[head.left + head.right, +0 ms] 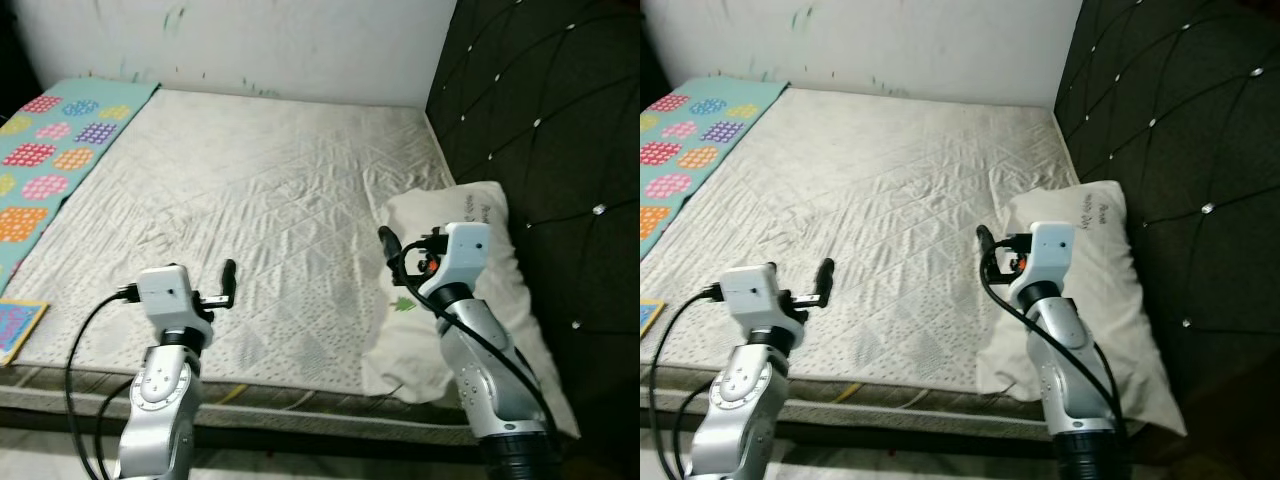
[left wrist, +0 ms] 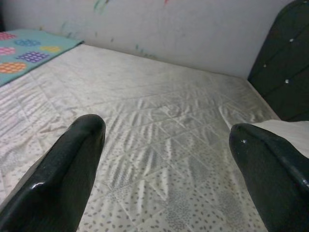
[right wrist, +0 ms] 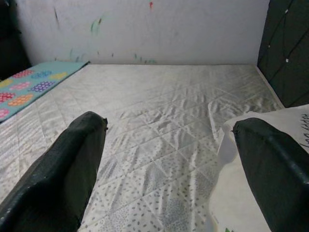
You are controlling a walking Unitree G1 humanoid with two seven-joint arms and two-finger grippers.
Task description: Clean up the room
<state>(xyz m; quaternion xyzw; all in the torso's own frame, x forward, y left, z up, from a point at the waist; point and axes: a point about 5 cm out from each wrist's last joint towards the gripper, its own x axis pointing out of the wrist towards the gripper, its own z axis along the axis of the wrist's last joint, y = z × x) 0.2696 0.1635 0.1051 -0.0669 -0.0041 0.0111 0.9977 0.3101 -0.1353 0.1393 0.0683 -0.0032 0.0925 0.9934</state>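
Note:
A white pillow [image 1: 463, 300] lies at the right side of the quilted white mattress [image 1: 270, 190], against the dark headboard. My right gripper [image 1: 392, 250] is open and hovers over the pillow's inner edge; the wrist view shows its fingers [image 3: 72, 164] wide apart with nothing between them and the pillow [image 3: 227, 193] just beside one finger. My left gripper [image 1: 228, 283] is open above the near part of the mattress, holding nothing; its fingers [image 2: 67, 169] frame bare quilting.
A teal blanket [image 1: 50, 150] with coloured patches covers the far left of the bed. A small colourful book [image 1: 15, 325] lies at the near left corner. The tufted dark headboard [image 1: 550, 130] rises on the right, and a marked white wall [image 1: 250, 40] stands behind.

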